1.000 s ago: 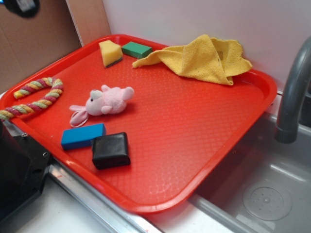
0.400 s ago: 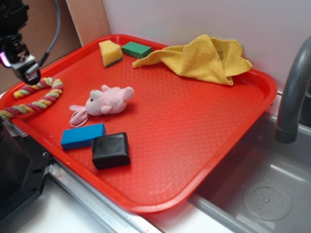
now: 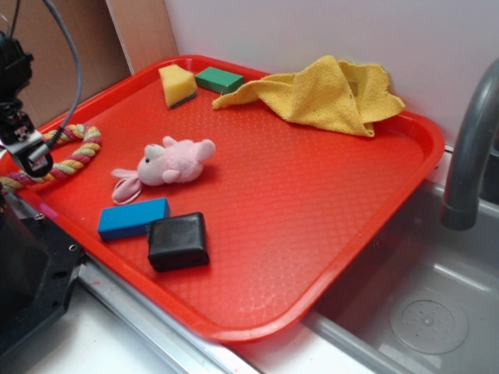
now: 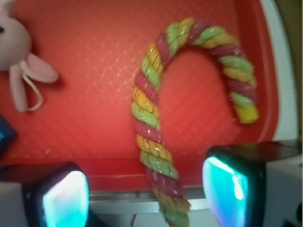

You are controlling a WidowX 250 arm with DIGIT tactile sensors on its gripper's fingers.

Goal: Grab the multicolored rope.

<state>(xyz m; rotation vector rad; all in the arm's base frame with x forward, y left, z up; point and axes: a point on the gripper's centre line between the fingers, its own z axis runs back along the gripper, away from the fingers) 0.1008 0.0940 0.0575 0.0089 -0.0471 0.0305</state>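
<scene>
A large red tray (image 3: 312, 210) fills most of the exterior view, sitting beside a metal sink (image 3: 421, 312) with a grey faucet (image 3: 468, 148) at the right edge. On the far side of the tray lies a crumpled yellow cloth (image 3: 327, 93), and left of it sit a yellow sponge (image 3: 178, 84) and a green block (image 3: 219, 79) close together near the back rim. The multicolored rope (image 3: 74, 156), twisted from pink-red, yellow and light green strands, lies bent in a curve at the tray's left edge, with one end running over the rim; in the wrist view the multicolored rope (image 4: 156, 127) arches across the red surface and its long leg passes down over the tray's edge between the two fingers. Near the middle of the tray's left half rests a pink plush toy (image 3: 168, 164), well apart from the rope, and in front of it a blue block (image 3: 132, 218) lies just beside a black block (image 3: 178, 241). The pincer (image 3: 30, 160) hangs at the left edge over the rope, cables trailing up from the arm; its fingers (image 4: 227, 189) stand spread wide on either side of the rope, released and gripping nothing, with red tray visible between each finger and the strands
</scene>
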